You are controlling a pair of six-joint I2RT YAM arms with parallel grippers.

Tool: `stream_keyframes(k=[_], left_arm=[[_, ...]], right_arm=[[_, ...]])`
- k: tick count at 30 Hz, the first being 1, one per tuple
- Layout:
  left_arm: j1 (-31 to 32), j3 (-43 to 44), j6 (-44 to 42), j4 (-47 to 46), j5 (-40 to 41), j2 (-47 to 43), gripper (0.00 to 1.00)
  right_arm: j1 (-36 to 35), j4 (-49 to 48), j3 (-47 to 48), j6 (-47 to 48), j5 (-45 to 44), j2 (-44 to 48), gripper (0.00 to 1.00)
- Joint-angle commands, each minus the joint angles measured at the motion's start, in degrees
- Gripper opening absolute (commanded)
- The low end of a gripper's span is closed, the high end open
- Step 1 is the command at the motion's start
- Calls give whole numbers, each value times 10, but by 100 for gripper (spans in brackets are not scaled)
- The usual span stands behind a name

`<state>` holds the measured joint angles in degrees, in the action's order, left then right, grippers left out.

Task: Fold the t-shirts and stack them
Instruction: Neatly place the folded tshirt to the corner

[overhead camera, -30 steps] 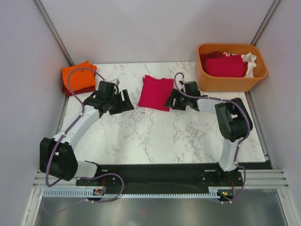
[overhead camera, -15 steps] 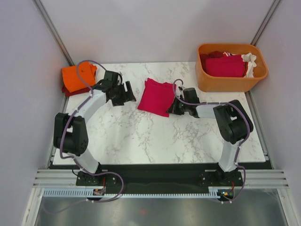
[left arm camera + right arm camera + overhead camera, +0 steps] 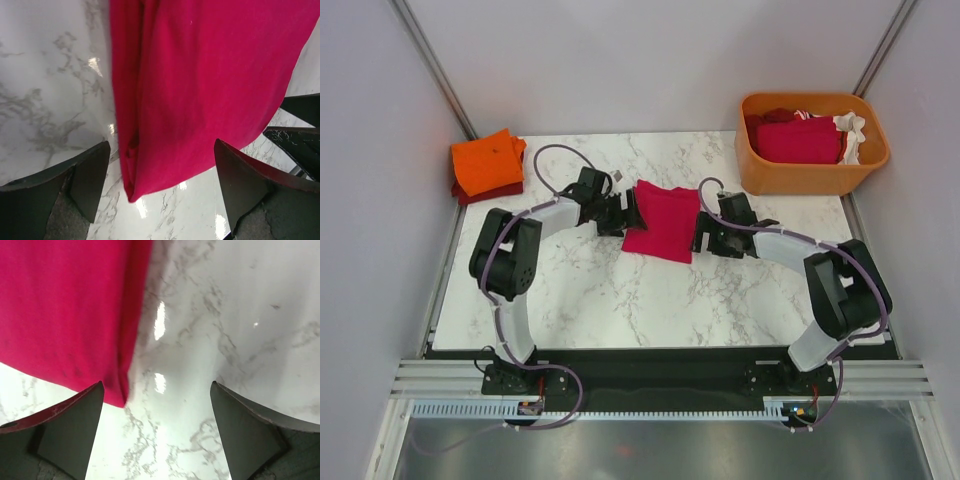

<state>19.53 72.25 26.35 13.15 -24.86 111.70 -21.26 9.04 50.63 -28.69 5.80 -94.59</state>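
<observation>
A folded crimson-pink t-shirt [image 3: 663, 221] lies as a small square on the marble table [image 3: 620, 295], at mid-back. My left gripper [image 3: 621, 212] is open at its left edge; in the left wrist view [image 3: 162, 187] the shirt's near corner [image 3: 200, 85] lies between the spread fingers [image 3: 87, 175]. My right gripper [image 3: 704, 233] is open at its right edge; in the right wrist view [image 3: 157, 427] the shirt's corner [image 3: 65, 305] sits by the left finger [image 3: 75, 422]. A folded orange t-shirt [image 3: 486, 160] rests on a dark red one [image 3: 492, 191] at the back left.
A rigid orange tub [image 3: 800, 180] stands at the back right, holding dark red cloth [image 3: 798, 140] and white cloth [image 3: 850, 130]. Grey walls close in the table on three sides. The right gripper's fingers [image 3: 300, 125] show at the right of the left wrist view.
My left gripper has swung right from beside the orange stack to the crimson shirt's left edge. My right gripper has shifted slightly nearer. The shirt has slid a little right and nearer.
</observation>
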Motion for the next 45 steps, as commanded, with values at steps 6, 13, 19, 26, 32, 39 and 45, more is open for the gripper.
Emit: stream_keyframes(k=[6,13,19,26,32,39,45], left_arm=[[6,24,22,-96,11,54,92],[5,54,22,-96,11,78,92],[7,63,22,-96,11,99,92],[16,78,8,-73,105,132,77],[46,61,24,-73,55,131,55],[46,113,52,-76,-28,173,2],[24,135,49,-73,-48,144,2]], right_arm=[[3,116,-4,25,-40,74,96],[3,138,-3,35,-34,121,95],[3,145,-4,40,-17,136,95],[3,148,-3,42,-6,144,95],[3,146,-1,42,-3,139,94],[3,148,-14,52,-4,159,95],[7,157,-21,58,3,190,95]])
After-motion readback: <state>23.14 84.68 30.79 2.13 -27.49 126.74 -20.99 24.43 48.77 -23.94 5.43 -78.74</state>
